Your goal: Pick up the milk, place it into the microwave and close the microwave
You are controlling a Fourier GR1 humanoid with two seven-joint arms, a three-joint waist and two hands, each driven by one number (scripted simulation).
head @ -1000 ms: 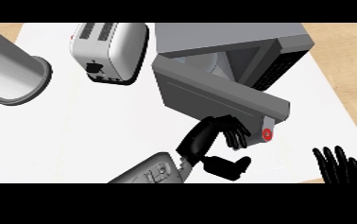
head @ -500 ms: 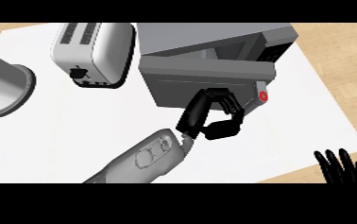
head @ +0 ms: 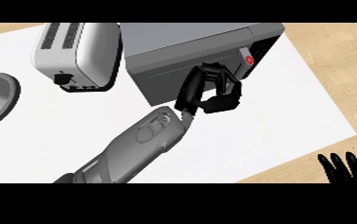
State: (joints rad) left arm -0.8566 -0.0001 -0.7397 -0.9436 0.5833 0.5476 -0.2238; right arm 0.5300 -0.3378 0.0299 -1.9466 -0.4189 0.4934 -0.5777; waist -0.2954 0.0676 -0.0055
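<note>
While my left hand (head: 213, 94) rests against the front of the microwave (head: 188, 41), its fingers are clenched into a curl with nothing showing inside them. Its upper fingers touch the grey door (head: 164, 74) close to the door's right end. The red button (head: 249, 60) sits just right of those fingers. Past the button, at the microwave's right corner, a dark strip shows between door and body, so the door looks almost closed there. The milk is nowhere in sight, and I cannot tell whether it stands behind that door.

My left forearm (head: 143, 140) runs down and to the left from the microwave's front, crossing the white counter (head: 286, 109). To the left of the microwave, just beside its wall, a toaster (head: 77, 55) stands with its slots up. Farther left of the microwave, at the view's edge, part of a round grey rim (head: 7, 95) shows. In front of the microwave and to its right, the counter lies bare out to its slanting edge, where a wooden surface (head: 327, 43) begins. My right hand (head: 339, 167) shows well below and right of the microwave, resting at the lower corner, fingers straight and pointing up.
</note>
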